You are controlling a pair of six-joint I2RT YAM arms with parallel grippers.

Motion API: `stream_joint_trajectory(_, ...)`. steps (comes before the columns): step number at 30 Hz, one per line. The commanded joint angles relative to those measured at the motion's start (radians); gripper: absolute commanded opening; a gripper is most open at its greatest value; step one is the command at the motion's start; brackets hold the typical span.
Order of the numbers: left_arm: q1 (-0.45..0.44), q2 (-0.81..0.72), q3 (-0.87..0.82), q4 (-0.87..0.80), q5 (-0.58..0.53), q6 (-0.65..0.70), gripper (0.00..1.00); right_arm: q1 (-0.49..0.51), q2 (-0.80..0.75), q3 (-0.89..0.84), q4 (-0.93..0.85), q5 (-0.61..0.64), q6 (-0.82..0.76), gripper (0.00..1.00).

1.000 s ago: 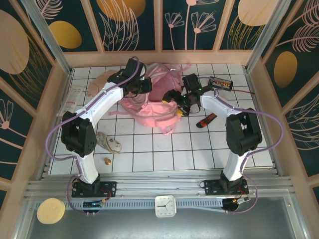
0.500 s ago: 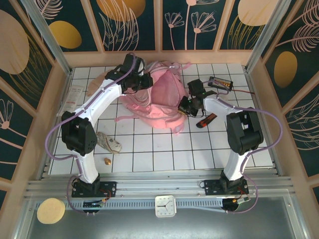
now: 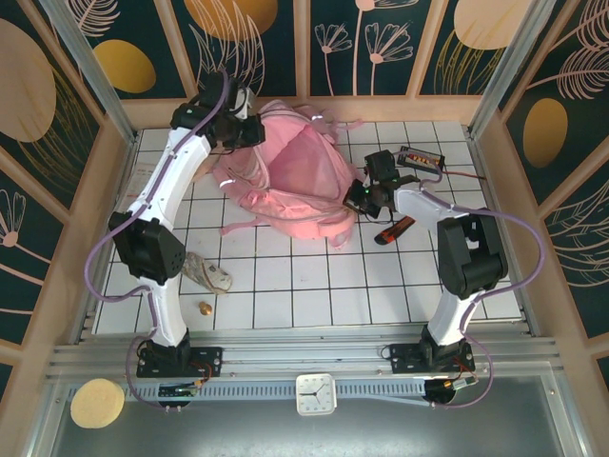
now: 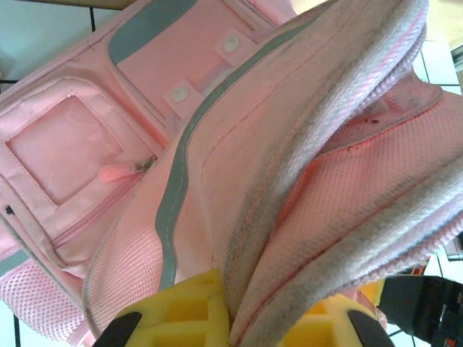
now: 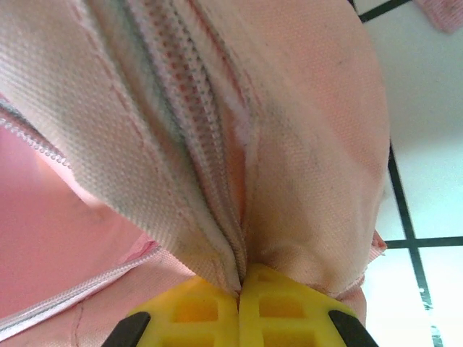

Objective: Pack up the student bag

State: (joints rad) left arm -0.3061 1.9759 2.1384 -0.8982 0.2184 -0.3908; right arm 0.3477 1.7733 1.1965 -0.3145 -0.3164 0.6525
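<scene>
The student bag (image 3: pixel 297 183), a big pale pink backpack, lies spread out at the back middle of the tiled table. My left gripper (image 3: pixel 249 129) is at its far left edge, shut on a thick fold of pink fabric (image 4: pixel 289 217) that runs up between the yellow fingers (image 4: pixel 181 318). My right gripper (image 3: pixel 358 199) is at the bag's right edge, with its yellow fingers (image 5: pixel 195 311) pressed together on the zipper seam (image 5: pixel 217 181). A front pocket with a pink zip pull (image 4: pixel 116 172) and grey strips shows in the left wrist view. The bag's inside is partly visible.
A red and black tool (image 3: pixel 395 229) lies right of the bag, near a black device with coloured buttons (image 3: pixel 422 158). A crumpled pale item (image 3: pixel 207 273) and a small brown object (image 3: pixel 204 307) sit front left. A tan cloth (image 3: pixel 183 164) lies back left, near the wooden walls.
My left gripper has pulled the bag's edge up toward the far left corner. The right gripper has drawn its edge slightly right. The bag is now stretched wider and flatter.
</scene>
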Motion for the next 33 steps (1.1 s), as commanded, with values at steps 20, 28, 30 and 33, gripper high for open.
stream_joint_trajectory(20, 0.03, -0.197, -0.389, 0.504, 0.183, 0.062, 0.0, 0.194, -0.345, -0.108, 0.444, -0.171, -0.434, 0.99)
stream_joint_trajectory(28, 0.026, -0.233, -0.432, 0.481, 0.199, 0.055, 0.86, 0.129, -0.298, 0.042, 0.456, -0.141, -0.275, 0.99)
stream_joint_trajectory(30, 0.027, -0.256, -0.448, 0.454, 0.154, 0.063, 0.99, 0.11, -0.282, 0.064, 0.466, -0.137, -0.232, 0.99)
stream_joint_trajectory(33, 0.049, -0.345, -0.486, 0.413, 0.012, 0.002, 0.99, 0.091, -0.255, 0.08, 0.446, -0.136, -0.179, 0.99)
